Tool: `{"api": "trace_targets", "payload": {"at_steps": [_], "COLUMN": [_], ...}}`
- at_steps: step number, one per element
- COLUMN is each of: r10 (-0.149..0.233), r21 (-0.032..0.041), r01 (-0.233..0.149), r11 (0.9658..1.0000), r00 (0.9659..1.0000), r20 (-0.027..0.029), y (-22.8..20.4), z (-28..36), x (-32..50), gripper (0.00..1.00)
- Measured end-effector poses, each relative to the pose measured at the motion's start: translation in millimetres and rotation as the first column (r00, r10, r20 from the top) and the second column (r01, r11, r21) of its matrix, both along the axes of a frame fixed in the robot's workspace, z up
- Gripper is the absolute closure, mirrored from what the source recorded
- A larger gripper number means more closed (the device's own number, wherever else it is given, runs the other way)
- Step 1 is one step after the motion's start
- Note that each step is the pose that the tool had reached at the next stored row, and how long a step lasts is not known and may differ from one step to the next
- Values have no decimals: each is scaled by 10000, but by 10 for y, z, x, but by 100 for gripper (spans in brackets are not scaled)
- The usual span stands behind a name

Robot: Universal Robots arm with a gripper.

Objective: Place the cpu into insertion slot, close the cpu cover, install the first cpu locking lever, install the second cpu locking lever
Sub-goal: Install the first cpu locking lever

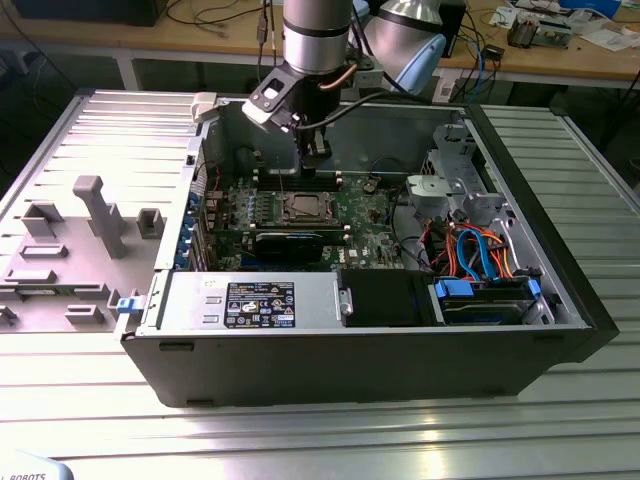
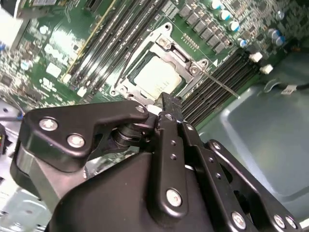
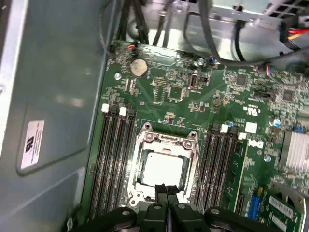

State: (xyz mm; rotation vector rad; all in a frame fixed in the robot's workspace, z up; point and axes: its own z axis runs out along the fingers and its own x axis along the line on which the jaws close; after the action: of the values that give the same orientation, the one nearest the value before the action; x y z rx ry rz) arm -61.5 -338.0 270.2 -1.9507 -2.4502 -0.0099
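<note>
Two of the four steps look complete, judging by how the parts lie. Nearest in the exterior view, the ribbed desk (image 1: 300, 440) carries an open case (image 1: 350, 370) across the middle of the frame. Deeper inside lies the green board (image 1: 370, 215), with the slot (image 1: 290, 210) just left of frame centre.

In both wrist views the cpu (image 3: 161, 169) (image 2: 157, 79) sits flat in the slot, its pale top showing through the square opening of the cover (image 3: 166, 142) (image 2: 176, 52). The cover lies down over the cpu.

A thin lever (image 2: 222, 86) (image 3: 198, 164) runs along one side of the socket, and its free end juts out over the neighbouring memory slots (image 3: 113, 159). It looks unlatched. The second lever cannot be made out, so both locking steps are judged outstanding.

The end effector (image 3: 165, 189) (image 2: 169, 104) hangs over the socket's edge, clenched, its fingertips pressed together with nothing seen between them. Whether it touches the cover cannot be told. In the exterior view it (image 1: 318, 150) stands in the upper centre, above the board's far side.
</note>
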Motion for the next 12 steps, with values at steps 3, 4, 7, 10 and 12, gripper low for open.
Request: {"api": "trace_targets", "payload": {"at_steps": [3, 4, 7, 10, 12], "r10": [708, 893, 1575, 2312, 2753], "r21": [0, 0, 0, 1, 1], "r01": [-708, -893, -1575, -2312, -2753], "r11": [9975, 9960, 9875, 9729, 9614], "r00": [9975, 9960, 9875, 9729, 9614], "r20": [0, 0, 0, 0, 0], "y": [0, 0, 0, 0, 0], "z": [-2, -2, -4, -5, -6], "x": [0, 0, 0, 0, 0], "gripper": [89, 89, 89, 89, 89]}}
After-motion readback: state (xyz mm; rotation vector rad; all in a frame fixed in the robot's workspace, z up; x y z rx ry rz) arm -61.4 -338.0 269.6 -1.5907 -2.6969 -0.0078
